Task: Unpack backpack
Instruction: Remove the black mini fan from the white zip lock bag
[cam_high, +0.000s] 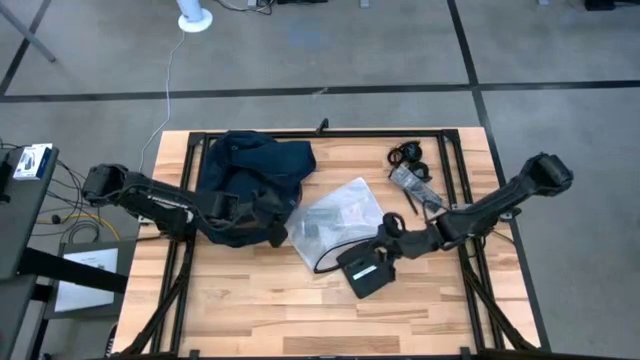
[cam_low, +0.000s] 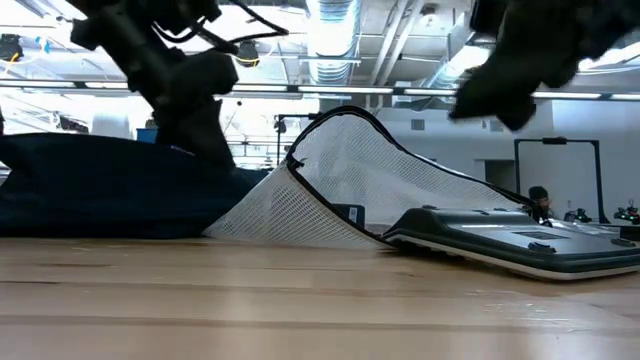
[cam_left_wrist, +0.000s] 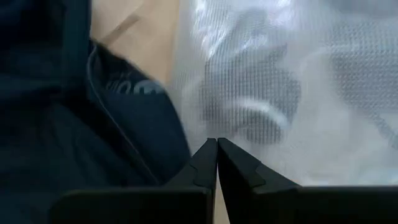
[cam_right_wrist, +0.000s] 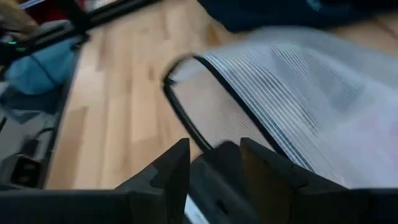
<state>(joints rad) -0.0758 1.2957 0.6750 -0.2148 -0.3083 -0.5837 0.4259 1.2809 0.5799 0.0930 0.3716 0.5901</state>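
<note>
The dark navy backpack (cam_high: 250, 178) lies slumped on the table's far left part (cam_low: 110, 195). My left gripper (cam_high: 277, 217) is shut and low at the backpack's right edge (cam_left_wrist: 134, 134), where a clear mesh bag (cam_high: 335, 212) begins. The mesh bag rises like a tent (cam_low: 350, 180), and its black-corded edge (cam_right_wrist: 180, 106) comes down on a black flat pouch (cam_high: 365, 268). My right gripper (cam_right_wrist: 214, 163) is open above that pouch's far end (cam_right_wrist: 214, 180). In the low view it hangs well clear of the pouch (cam_low: 520, 245). My left gripper's shut fingertips (cam_left_wrist: 208, 155) point at the seam between the backpack and the mesh bag (cam_left_wrist: 280, 93). I cannot tell whether they touch either one.
Coiled black cables (cam_high: 408, 155) and a small grey packet (cam_high: 412, 180) lie at the far right. Black frame rails (cam_high: 455, 180) run along the table's sides. Bare wood (cam_high: 300, 310) stretches across the near part of the table.
</note>
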